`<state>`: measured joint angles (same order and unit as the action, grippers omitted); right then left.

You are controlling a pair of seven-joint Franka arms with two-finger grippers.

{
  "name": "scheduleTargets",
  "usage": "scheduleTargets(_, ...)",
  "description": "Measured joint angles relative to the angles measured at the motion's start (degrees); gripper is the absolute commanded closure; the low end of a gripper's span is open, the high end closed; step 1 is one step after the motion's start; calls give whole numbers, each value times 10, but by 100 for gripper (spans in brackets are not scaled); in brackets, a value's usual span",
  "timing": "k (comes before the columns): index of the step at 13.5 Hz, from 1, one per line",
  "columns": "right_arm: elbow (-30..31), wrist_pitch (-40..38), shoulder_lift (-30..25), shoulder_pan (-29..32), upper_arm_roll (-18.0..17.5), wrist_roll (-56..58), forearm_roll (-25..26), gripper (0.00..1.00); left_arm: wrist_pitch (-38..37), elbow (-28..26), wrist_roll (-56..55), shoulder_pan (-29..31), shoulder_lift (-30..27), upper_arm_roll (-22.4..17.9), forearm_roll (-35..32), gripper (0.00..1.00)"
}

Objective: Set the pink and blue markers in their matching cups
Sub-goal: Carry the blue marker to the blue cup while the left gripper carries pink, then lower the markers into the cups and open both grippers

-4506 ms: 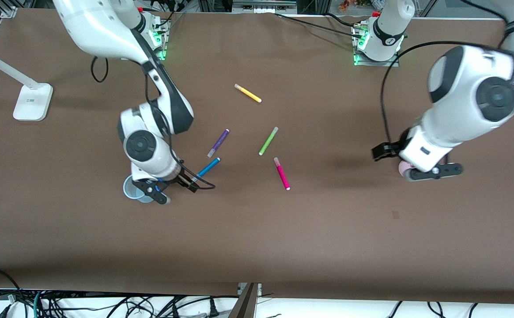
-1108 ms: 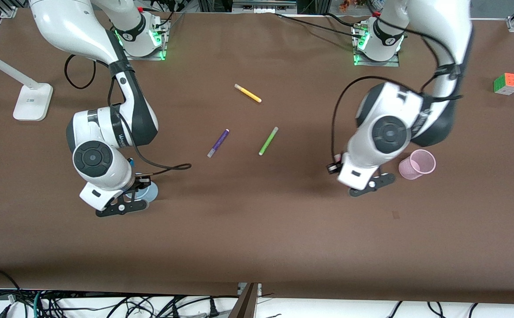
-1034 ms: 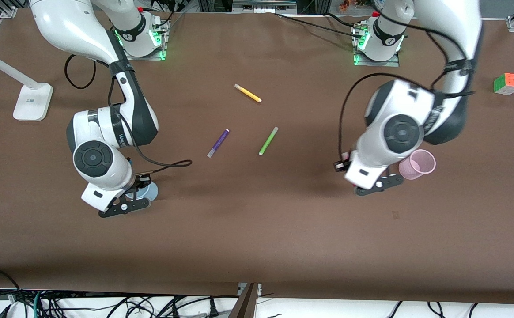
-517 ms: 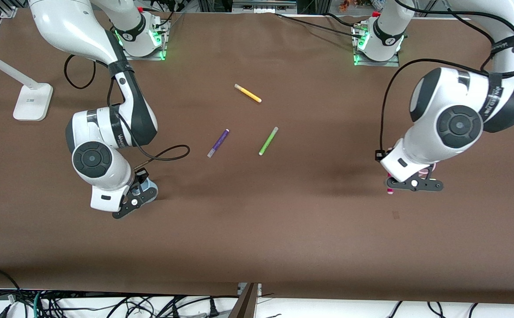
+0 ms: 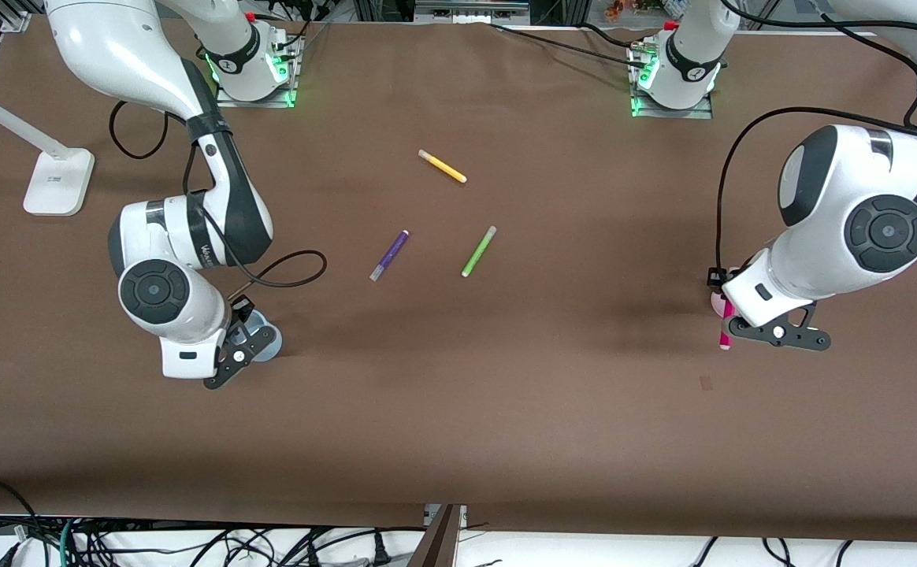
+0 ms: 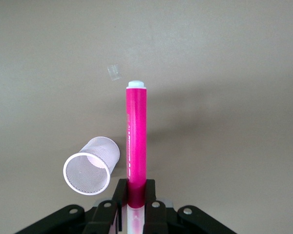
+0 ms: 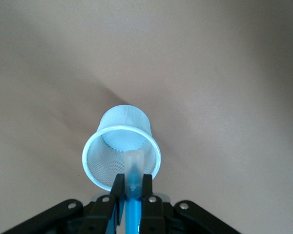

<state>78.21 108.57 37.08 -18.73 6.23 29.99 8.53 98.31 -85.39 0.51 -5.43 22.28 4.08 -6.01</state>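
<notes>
- I run two white Franka arms over a wide brown tabletop (image 5: 458,409), and both are at the drop step: each marker has to go down into the mouth of its own colour's cup.
- The right arm bends low toward its own end of the tabletop, wrist tipped down, so the right gripper (image 5: 239,356) hangs over the pale blue translucent mesh-walled cup (image 7: 122,147); that cup stands upright, its rim just showing beside the gripper in the front view.
- The left arm curls in from its end, and the left gripper (image 5: 781,335) sits just beside the pale pink translucent mesh-walled cup (image 6: 92,165), not over it; in the front view only a sliver of pink rim peeks out by the wrist.
- Doing it well on the left: I judge I must slide across until the marker is above the pink cup's mouth before I let go, or it lands on bare tabletop.
- On the right, I would nudge the pale cap end nearer the centre of the opening; it looks to lie over the rim, and a light cup could tip.
- The right fingers (image 7: 118,187) are clamped on the slim sky-blue marker with a pale greyish cap (image 7: 133,178).
- The left fingers (image 6: 121,190) pinch the slim magenta-pink marker with a white tip (image 6: 136,141) near its lower end.
</notes>
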Motion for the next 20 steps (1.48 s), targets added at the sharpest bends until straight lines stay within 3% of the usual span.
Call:
scheduleTargets(4,0,44,0,-1,-3,8,-48,100,0,0,72,17,0,0,-1,100)
scheduleTargets(10,0,144,0,0,-7,126,-148,100,49,-19,300,65,-13,-1,-21,100)
scheduleTargets(15,18,191,6,33,-4,323,-324,100,223,-173,478,112,-75,1,-24,100)
scheduleTargets(20,46,191,3,46,-4,450,-436,100,328,-308,645,147,-119,3,104,100)
